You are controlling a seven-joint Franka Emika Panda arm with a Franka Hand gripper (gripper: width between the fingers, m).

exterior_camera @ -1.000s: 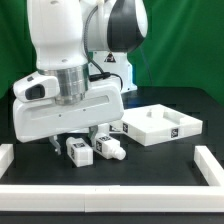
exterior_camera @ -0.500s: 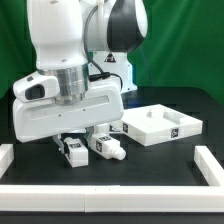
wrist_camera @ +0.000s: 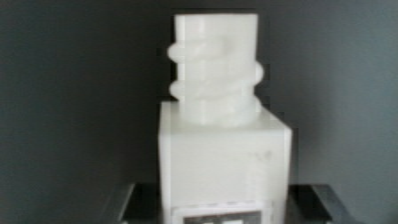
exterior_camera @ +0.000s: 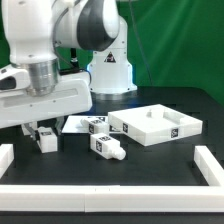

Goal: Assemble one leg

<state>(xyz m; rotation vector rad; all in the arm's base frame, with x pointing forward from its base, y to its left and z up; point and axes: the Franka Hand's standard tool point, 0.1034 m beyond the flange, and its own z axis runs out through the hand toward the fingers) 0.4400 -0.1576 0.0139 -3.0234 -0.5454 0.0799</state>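
Down at the claw (exterior_camera: 42, 132) first, hanging low toward the exterior view's left, and we call it clamped on the leg (exterior_camera: 46, 141). The wrist view fills with that white block, a dark finger (wrist_camera: 137, 205) at each flank, a tag peeking out at the gripped end and the stubby ribbed end pointing away from the camera. Whether the leg touches the bench (exterior_camera: 150, 168) or hangs just clear of it, we cannot tell. Moving outward, a second leg (exterior_camera: 108, 147) lies on its side near the middle, the marker board (exterior_camera: 80, 124) flat behind it, and the tabletop (exterior_camera: 136, 133) well apart toward the exterior view's right. So by our reckoning the pick is made, while the carry across, the lining-up and the seating are all left, since we see no leg fixed to that tabletop. Only the exterior view gives us this layout. Both views show the grip itself, but only the wrist view the ribbed end, with no tabletop in sight there.
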